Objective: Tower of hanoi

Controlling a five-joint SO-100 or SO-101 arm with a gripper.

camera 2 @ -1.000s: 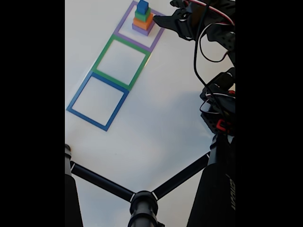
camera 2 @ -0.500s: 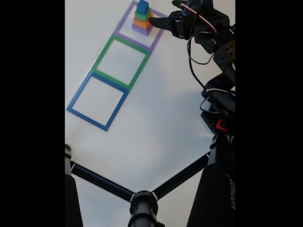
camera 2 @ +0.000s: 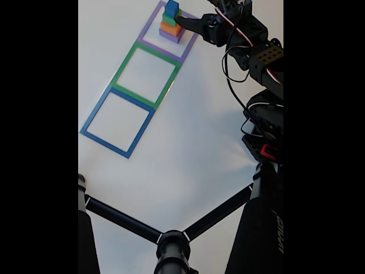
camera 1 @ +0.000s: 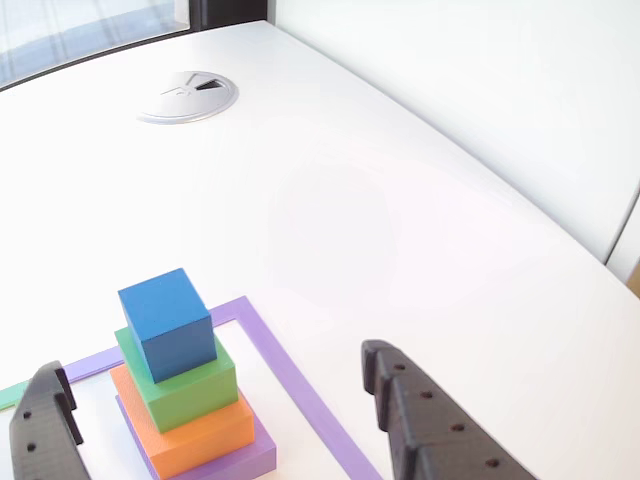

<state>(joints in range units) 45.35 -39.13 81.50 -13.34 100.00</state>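
Reaching further in than a second ago, the claw [camera 2: 181,21] is now closing on the tower in the fixed view, its dark tip lying right against the stack's 3 o'clock side where before it was standing a little apart. The arm [camera 2: 251,51] is stretching in from 3 o'clock, cables looping off it.

The four blocks are sitting stacked inside the purple tape square [camera 2: 149,31] at 12 o'clock on the white desk [camera 2: 188,148]: purple block [camera 1: 240,462] at the bottom, orange block [camera 1: 200,435] on it, green block [camera 1: 185,385] next, blue cube [camera 1: 168,322] on top, each turned a little against the one below. The green square [camera 2: 122,63] and blue square [camera 2: 94,114] are lying in a row toward 7 o'clock, holding nothing.

From the other view, the claw [camera 1: 220,415] is standing wide, one black finger [camera 1: 430,430] at 5 o'clock and the other at 8 o'clock, the tower between them and touching neither; nothing is being gripped. A round grey grommet [camera 1: 188,97] is sitting in the desk at 11 o'clock. Black tripod legs [camera 2: 171,240] are crossing the fixed view at 6 o'clock.
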